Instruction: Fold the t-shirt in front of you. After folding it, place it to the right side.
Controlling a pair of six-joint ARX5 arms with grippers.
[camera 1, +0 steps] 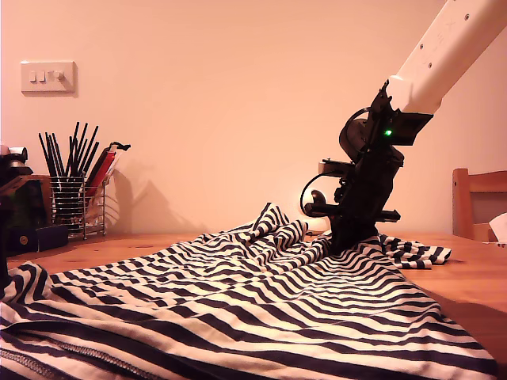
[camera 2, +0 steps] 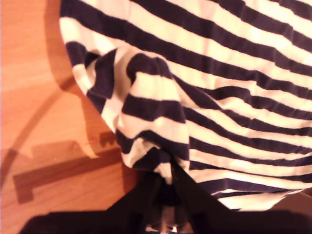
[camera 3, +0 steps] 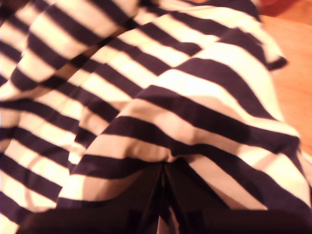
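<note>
The striped t-shirt [camera 1: 238, 301] lies spread over the wooden table [camera 1: 475, 277], bunched into a ridge at its far side. A white arm comes down from the exterior view's upper right, and its dark gripper [camera 1: 350, 236] sits in that ridge. The wrist views do not tell which arm it is. My first gripper [camera 2: 168, 183] is shut on a fold at the t-shirt [camera 2: 219, 97] edge, with bare wood beside it. My second gripper [camera 3: 163, 178] is shut on a raised fold of the t-shirt [camera 3: 146, 97]. The neckband is not visible.
A wire holder of pens [camera 1: 75, 198] stands at the exterior view's back left, with a dark device [camera 1: 12, 214] at the left edge. A wooden chair [camera 1: 479, 202] is at the right. A wall switch [camera 1: 47, 77] is behind.
</note>
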